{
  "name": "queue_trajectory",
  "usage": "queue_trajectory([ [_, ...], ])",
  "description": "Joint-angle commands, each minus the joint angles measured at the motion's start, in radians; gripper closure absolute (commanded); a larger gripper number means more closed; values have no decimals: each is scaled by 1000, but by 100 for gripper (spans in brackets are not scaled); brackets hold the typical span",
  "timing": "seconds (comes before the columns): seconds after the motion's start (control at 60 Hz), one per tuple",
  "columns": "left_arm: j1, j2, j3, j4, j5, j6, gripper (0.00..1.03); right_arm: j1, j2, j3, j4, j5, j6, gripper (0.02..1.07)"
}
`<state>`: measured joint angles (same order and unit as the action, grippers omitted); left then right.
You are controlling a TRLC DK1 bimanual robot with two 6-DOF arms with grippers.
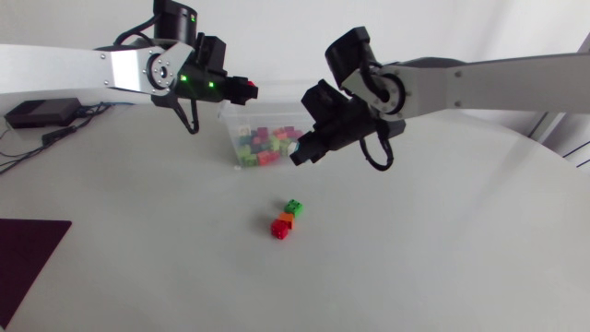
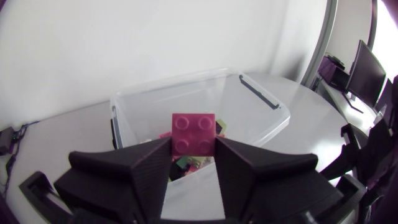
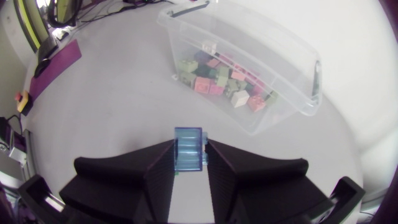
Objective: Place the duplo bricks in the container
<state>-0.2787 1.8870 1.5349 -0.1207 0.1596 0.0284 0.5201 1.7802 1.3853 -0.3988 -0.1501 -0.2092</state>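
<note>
A clear plastic container (image 1: 263, 138) with several coloured bricks in it stands at the back middle of the table. My left gripper (image 1: 241, 88) hovers over the container's far left rim, shut on a magenta brick (image 2: 194, 132), and the open container (image 2: 261, 118) lies just under and ahead of it. My right gripper (image 1: 300, 153) hangs by the container's right front corner, shut on a pale blue brick (image 3: 189, 149). Ahead of it lies the container (image 3: 292, 93). On the table in front, a green brick (image 1: 293, 207), an orange brick (image 1: 287, 219) and a red brick (image 1: 280, 228) sit close together.
A dark purple mat (image 1: 28, 254) lies at the front left of the table. A black box (image 1: 41, 112) with cables sits at the far left.
</note>
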Motion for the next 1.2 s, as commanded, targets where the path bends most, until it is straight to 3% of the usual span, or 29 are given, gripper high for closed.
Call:
queue_trajectory([
  [0.0,-14,49,60,13,-31,-19,34,-19,-33,-25,11,-8,21,84],
  [0.05,-25,58,70,13,-58,-19,18,-31,-42,-15,11,-14,24,84],
  [0.15,-33,49,65,7,-71,-16,6,-58,-48,12,21,-26,34,84],
  [0.317,-40,-43,-15,-17,-71,-2,6,-95,-41,73,57,-43,62,84],
  [0.583,-89,-292,-315,-82,-61,104,6,-118,47,192,117,-51,103,84],
  [0.733,-99,-384,-446,-128,-12,166,6,-114,99,239,164,-40,119,84],
  [0.983,-108,-420,-598,-155,37,238,6,-97,197,291,242,1,125,84],
  [1.183,-168,-414,-634,-158,38,238,6,-92,272,343,287,21,125,84],
])
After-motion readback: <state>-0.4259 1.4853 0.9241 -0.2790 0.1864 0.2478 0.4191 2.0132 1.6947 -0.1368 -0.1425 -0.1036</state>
